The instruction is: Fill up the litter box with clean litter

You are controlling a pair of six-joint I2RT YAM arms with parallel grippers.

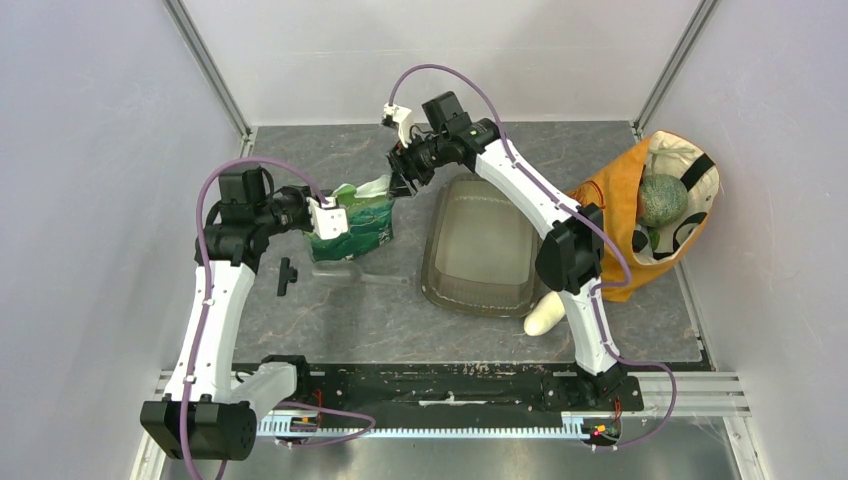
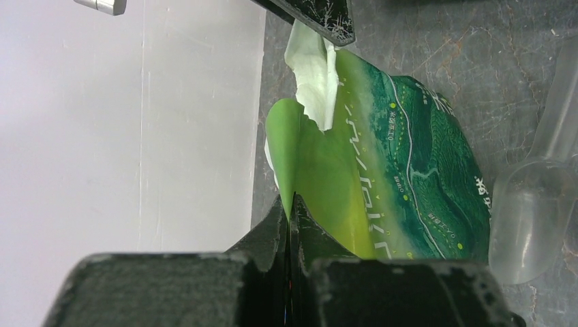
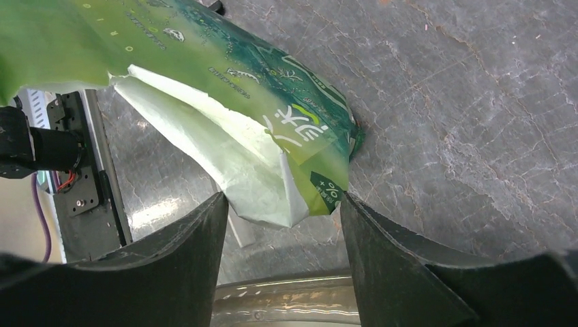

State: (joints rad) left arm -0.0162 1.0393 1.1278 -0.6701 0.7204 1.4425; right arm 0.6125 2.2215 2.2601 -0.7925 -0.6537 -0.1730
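The litter box is a smoky translucent tray lying flat at the table's middle, with no litter showing in it; its rim shows in the right wrist view. No clean litter is in view. A green printed bag stands left of the tray, its top torn open with a pale lining showing. My left gripper is shut on the bag's left edge. My right gripper is open, and the bag's torn top corner hangs between its fingertips. In the top view it is at the bag's upper right.
A clear plastic scoop lies by the bag's foot. A small black part lies left of it. An orange-and-cream fabric bag holding a green melon stands right of the tray. A white oval vegetable lies at the tray's near right corner.
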